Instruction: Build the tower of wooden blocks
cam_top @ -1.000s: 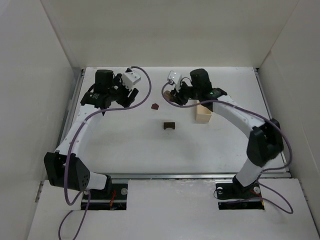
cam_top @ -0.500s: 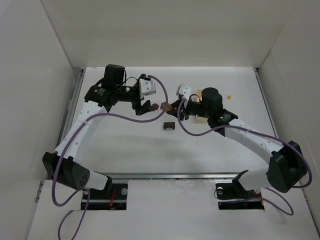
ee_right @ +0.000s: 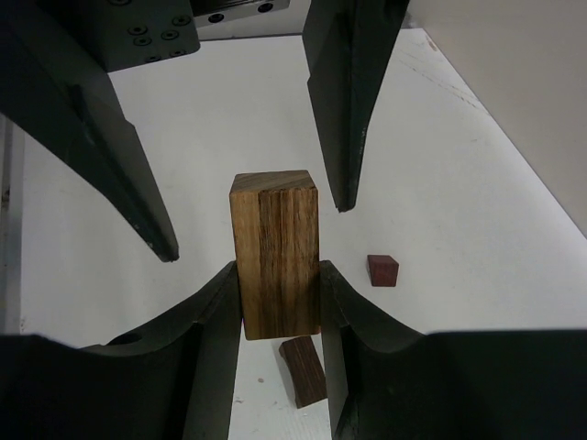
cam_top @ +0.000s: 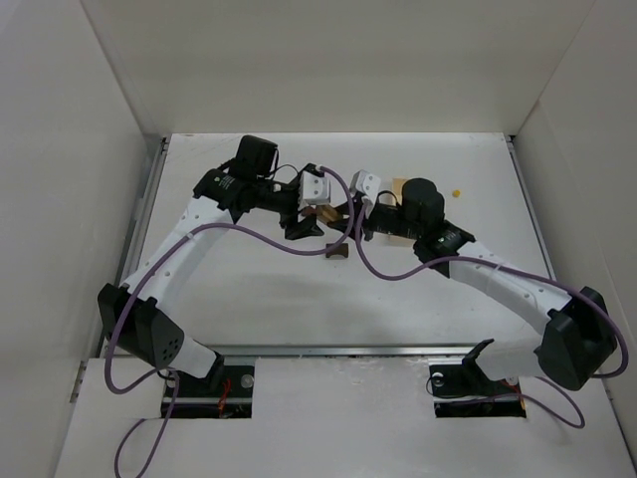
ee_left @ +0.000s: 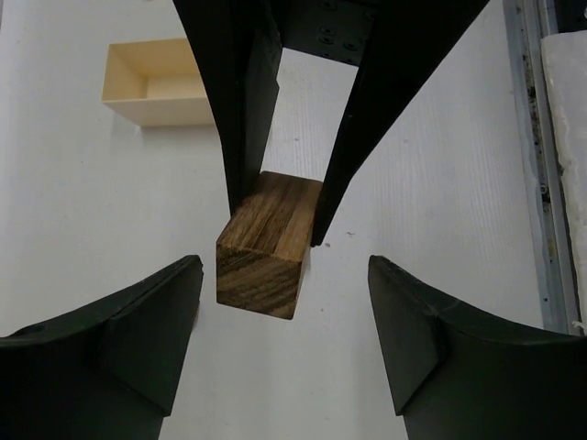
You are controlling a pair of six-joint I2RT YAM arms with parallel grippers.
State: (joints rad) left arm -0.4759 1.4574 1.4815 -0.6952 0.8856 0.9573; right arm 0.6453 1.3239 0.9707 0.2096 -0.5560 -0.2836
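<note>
Wood block tower point(cam_top: 337, 250), position? — A
Unstacked, mid-table. One dark piece lies flat on the table point(cam_top: 249, 289). A striped brown block point(ee_right: 273, 252) is held roughly level close by it, and a small red block point(ee_right: 382, 269) sits near, apart. — B
Claws? — A
Right gripper point(ee_right: 280, 275) is clamped on the striped brown block's near half. Left gripper point(ee_left: 284, 270) is spread, its fingers flanking that block without touching. Cream box point(ee_left: 160, 82) lies beyond. — B

white table point(cam_top: 249, 289), cream box point(ee_left: 170, 112), red block point(ee_right: 383, 270)
</note>
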